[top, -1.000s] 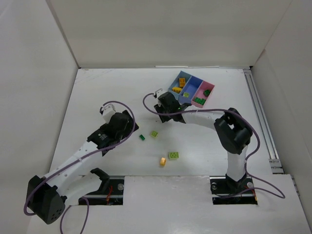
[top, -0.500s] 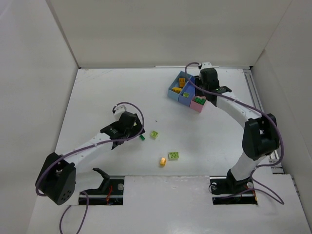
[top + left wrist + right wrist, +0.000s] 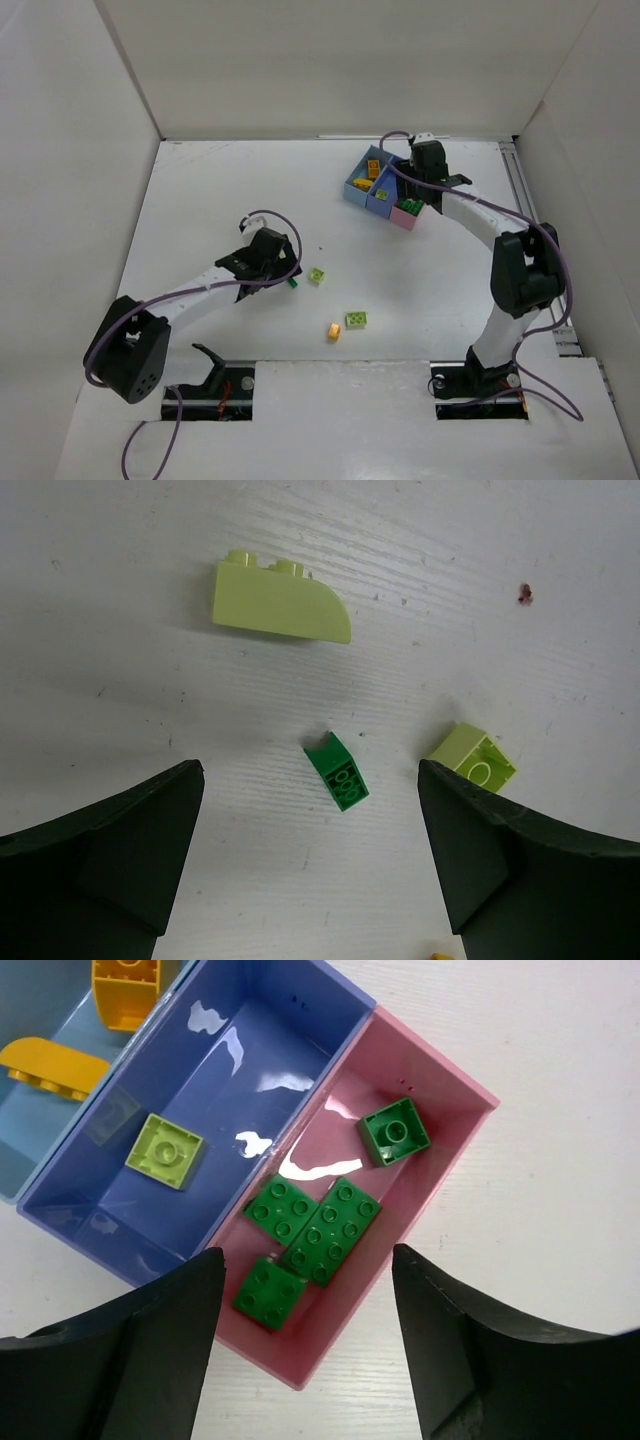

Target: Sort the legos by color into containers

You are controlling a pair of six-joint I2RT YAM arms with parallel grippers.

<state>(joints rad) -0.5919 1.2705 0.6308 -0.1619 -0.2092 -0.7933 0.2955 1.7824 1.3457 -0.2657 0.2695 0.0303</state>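
Observation:
On the table my left gripper [image 3: 282, 271] stands open just left of a small dark green lego [image 3: 292, 283]. In the left wrist view that brick [image 3: 337, 772] lies loose ahead of the open gripper [image 3: 308, 830], in line with the gap. A curved lime lego [image 3: 280, 600] and a square lime one [image 3: 470, 760] lie nearby. My right gripper [image 3: 307, 1280] hangs open and empty over the pink container [image 3: 440, 1165], which holds several dark green legos [image 3: 332, 1228]. The darker blue container [image 3: 260, 1060] holds a lime lego [image 3: 165, 1150]. The light blue container [image 3: 50, 1125] holds orange legos [image 3: 125, 985].
An orange lego [image 3: 334, 331] and a lime lego [image 3: 356, 319] lie near the front of the table. The joined containers [image 3: 385, 205] sit at the back right, partly covered by my right arm. White walls enclose the table on three sides.
My right gripper swung from mid-table to above the bins, then opened over the pink one. The left gripper moved right, up to the dark green lego, and narrowed slightly.

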